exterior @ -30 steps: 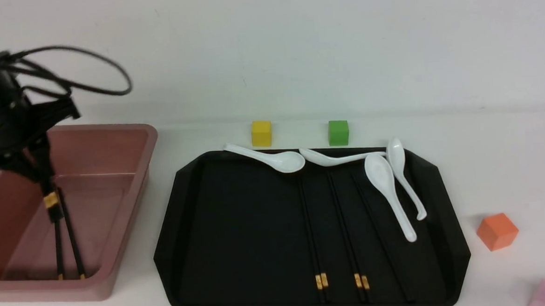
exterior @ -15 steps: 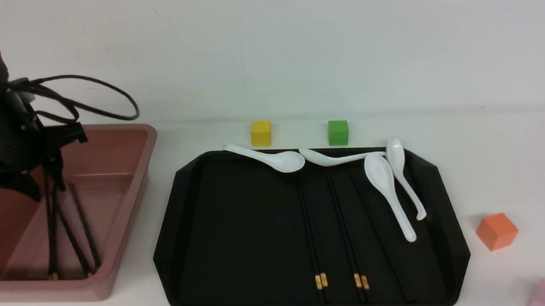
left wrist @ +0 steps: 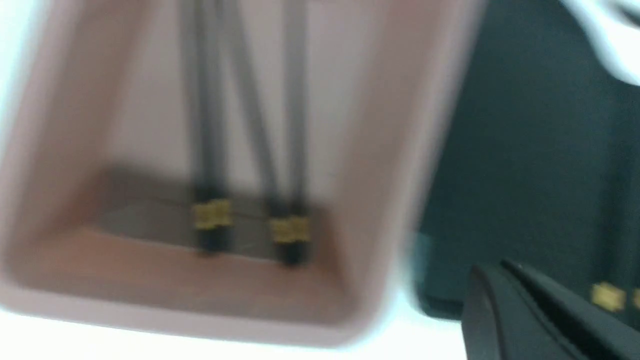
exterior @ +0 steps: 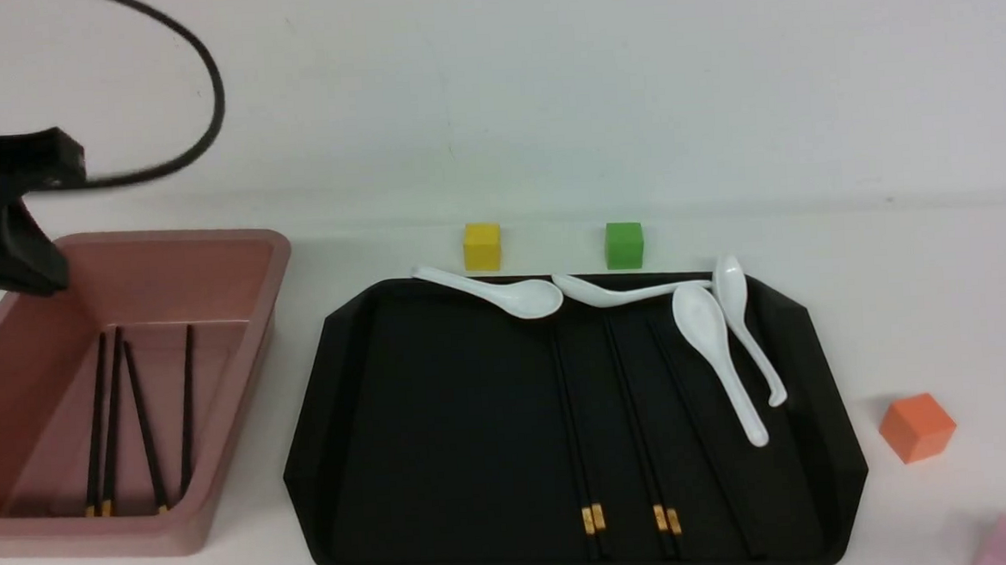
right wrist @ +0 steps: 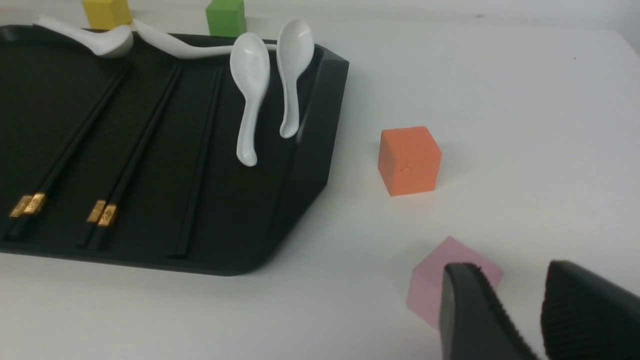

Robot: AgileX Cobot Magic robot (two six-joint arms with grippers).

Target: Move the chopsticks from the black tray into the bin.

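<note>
The pink bin [exterior: 254, 270] stands at the left with several black chopsticks [exterior: 114, 423] lying flat in it; they also show, blurred, in the left wrist view [left wrist: 250, 125]. My left gripper [exterior: 69, 221] is closed and empty, high above the bin's far left corner; both fingers show in its wrist view. The black tray [exterior: 441, 423] holds two gold-banded chopstick pairs [exterior: 575, 425] [exterior: 639, 422] and one more thin black stick [exterior: 705, 444] to their right. My right gripper [right wrist: 505, 272] is open and empty, low over the table right of the tray [right wrist: 30, 100].
Several white spoons [exterior: 713, 340] lie along the tray's far and right side. A yellow cube [exterior: 482, 246] and a green cube [exterior: 624, 244] stand behind the tray. An orange cube [exterior: 917, 427] and a pink cube [right wrist: 430, 285] sit right of it, the pink one just by my right fingers.
My left gripper let go of the chopsticks over the bin and rose up and to the left. The sticks fell and now lie flat in the bin. Nothing on the tray moved.
</note>
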